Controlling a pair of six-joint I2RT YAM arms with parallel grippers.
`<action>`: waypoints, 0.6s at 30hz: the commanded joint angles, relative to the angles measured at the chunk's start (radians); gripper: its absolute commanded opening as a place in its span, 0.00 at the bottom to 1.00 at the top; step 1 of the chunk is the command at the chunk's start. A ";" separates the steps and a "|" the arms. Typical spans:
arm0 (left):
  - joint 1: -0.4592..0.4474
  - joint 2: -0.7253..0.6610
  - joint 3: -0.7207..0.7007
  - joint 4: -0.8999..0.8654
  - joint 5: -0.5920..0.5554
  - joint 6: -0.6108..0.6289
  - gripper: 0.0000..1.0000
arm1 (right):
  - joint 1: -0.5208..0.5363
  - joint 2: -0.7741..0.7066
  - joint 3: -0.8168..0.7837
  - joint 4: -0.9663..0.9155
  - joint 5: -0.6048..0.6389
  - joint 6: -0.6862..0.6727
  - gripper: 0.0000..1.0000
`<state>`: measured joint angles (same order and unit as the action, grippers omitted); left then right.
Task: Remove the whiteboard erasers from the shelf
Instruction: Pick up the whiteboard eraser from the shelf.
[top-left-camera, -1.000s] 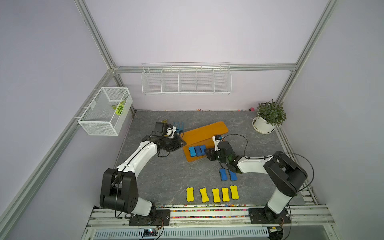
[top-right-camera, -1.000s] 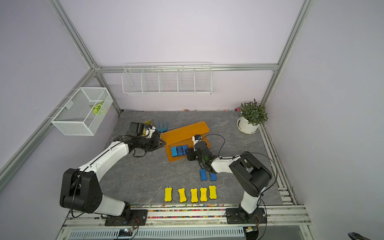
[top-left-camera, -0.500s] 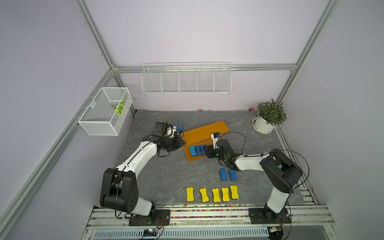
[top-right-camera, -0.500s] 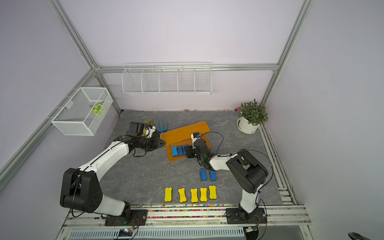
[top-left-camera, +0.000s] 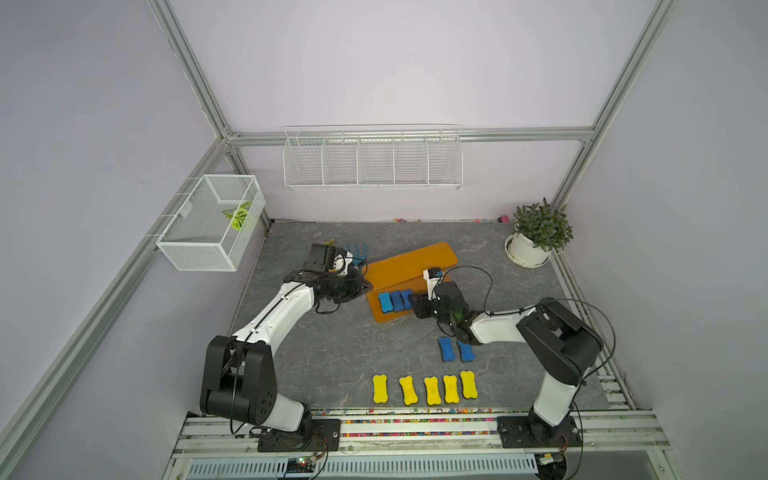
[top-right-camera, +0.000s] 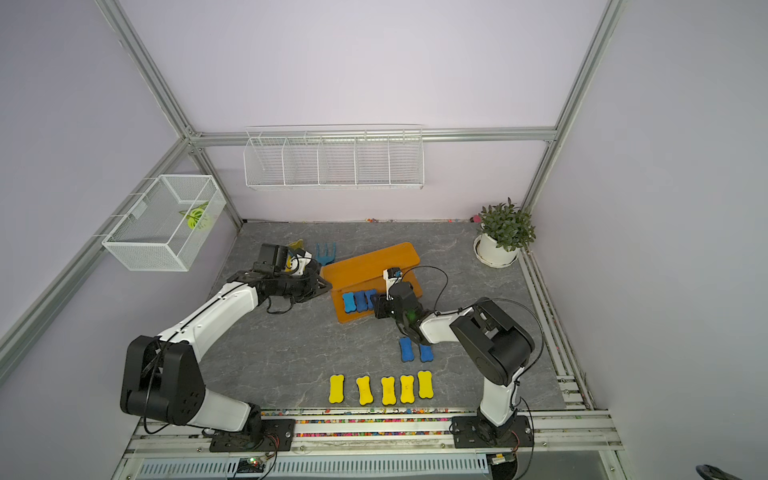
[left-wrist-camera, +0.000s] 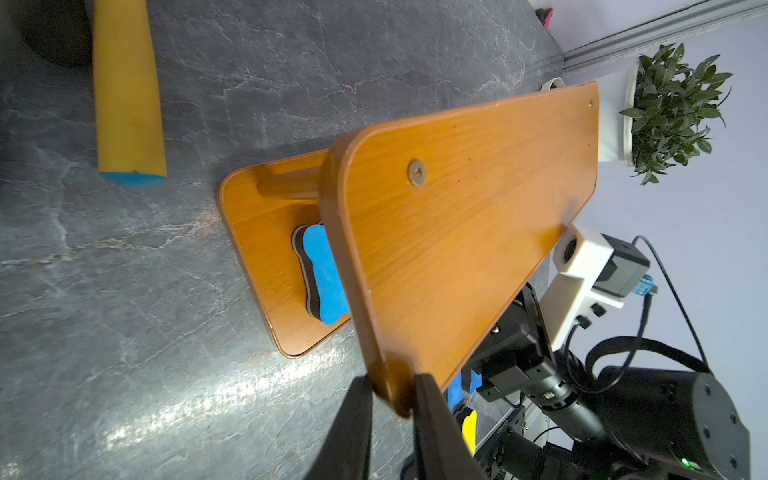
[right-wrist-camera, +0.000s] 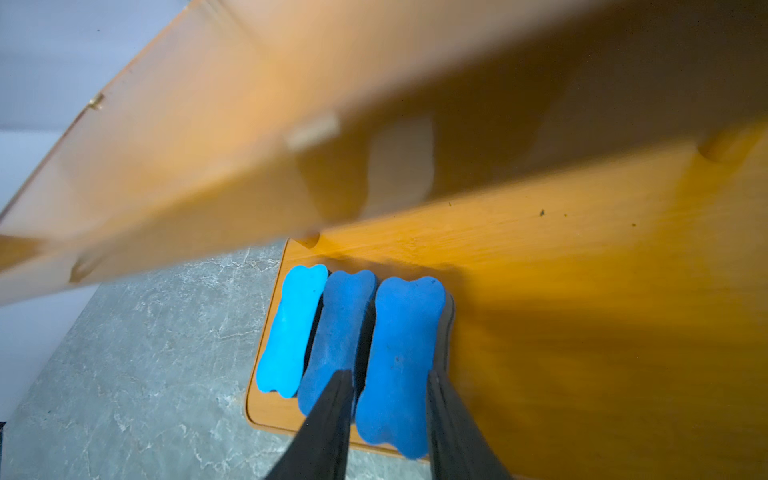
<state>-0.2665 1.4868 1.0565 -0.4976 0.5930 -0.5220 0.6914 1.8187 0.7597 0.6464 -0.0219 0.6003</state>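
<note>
Shelf (top-left-camera: 411, 262): orange-brown, fine wood grain.
Blue erasers (top-left-camera: 385, 302): blue tops, one lighter than its neighbours; dark undersides.
Yellow erasers (top-left-camera: 432, 390): plain bright yellow.
Table (top-left-camera: 332, 353): dark grey, pale marble veins.
Arms (top-left-camera: 282, 311): white links, black joints.
Plant (top-left-camera: 540, 226): green leaves.
Pot (top-left-camera: 523, 251): white.
Basket (top-left-camera: 195, 253): white mesh.
Walls (top-left-camera: 374, 62): pale lilac.

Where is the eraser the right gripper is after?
That blue eraser ends the row of three on the lower tier of the shelf, nearest the right arm, between the jaws of the right gripper in its wrist view.
</note>
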 joint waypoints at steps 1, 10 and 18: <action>-0.003 0.023 0.007 -0.029 -0.022 0.018 0.22 | 0.003 0.008 -0.044 0.027 0.022 0.030 0.35; -0.003 0.021 0.008 -0.030 -0.021 0.021 0.22 | 0.011 0.014 -0.080 0.084 0.065 0.058 0.32; -0.005 0.017 0.007 -0.033 -0.023 0.023 0.22 | 0.011 0.048 -0.053 0.109 0.047 0.081 0.32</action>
<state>-0.2668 1.4868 1.0565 -0.4976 0.5930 -0.5217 0.6964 1.8439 0.6952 0.7231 0.0185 0.6617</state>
